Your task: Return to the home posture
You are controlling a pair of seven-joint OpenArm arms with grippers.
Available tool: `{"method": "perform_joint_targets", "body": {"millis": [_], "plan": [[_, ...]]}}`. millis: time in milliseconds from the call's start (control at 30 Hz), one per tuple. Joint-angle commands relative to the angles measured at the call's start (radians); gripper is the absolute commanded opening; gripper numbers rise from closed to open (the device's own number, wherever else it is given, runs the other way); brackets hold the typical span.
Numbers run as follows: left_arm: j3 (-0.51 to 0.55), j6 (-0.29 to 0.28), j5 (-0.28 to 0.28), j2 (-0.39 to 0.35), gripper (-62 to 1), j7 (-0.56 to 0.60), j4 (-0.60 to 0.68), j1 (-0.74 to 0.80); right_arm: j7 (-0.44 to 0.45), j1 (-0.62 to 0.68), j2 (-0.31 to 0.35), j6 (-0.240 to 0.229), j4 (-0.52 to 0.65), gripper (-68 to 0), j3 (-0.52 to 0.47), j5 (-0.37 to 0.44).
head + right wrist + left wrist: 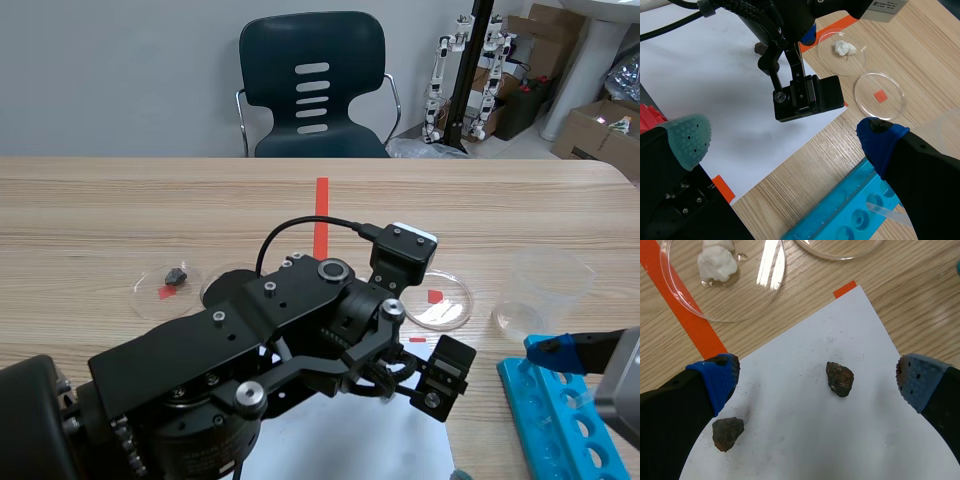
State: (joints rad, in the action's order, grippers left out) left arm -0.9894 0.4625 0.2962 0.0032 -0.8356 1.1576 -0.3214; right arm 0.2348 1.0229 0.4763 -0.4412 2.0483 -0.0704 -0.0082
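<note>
My left arm reaches past the middle of the table, and its gripper (392, 376) hangs over a white paper sheet (850, 440). The left gripper (816, 374) is open, with blue pads wide apart. A small dark rock (840, 378) lies on the paper between its fingers, untouched. A second dark rock (727, 433) lies beside the left finger. My right gripper (785, 136) is open and holds nothing; it hovers near the paper's edge and a blue tube rack (840, 212). In the scene view only part of it (548, 348) shows, low at the right.
A petri dish (765, 295) with white lumps lies ahead of the left gripper. Another dish (150, 300) at the left holds a dark rock (175, 275). An empty dish (455, 310), a clear cup (545, 290) and the tube rack (560, 420) are at the right. A chair (312, 80) stands behind the table.
</note>
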Motion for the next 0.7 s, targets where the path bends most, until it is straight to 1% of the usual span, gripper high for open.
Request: {"method": "perform_joint_targets", "body": {"millis": [0,667], "plan": [[0.003,-0.002,-0.005,0.015,1.4,0.009,0.011,-0.003,0.014,-0.006,0.000,0.004,0.020,-6.7,-0.002,0.012],[0.003,-0.003,-0.005,0.007,1.4,0.008,0.011,-0.003,0.014,-0.006,0.000,0.004,0.020,-6.7,-0.002,0.012]]}}
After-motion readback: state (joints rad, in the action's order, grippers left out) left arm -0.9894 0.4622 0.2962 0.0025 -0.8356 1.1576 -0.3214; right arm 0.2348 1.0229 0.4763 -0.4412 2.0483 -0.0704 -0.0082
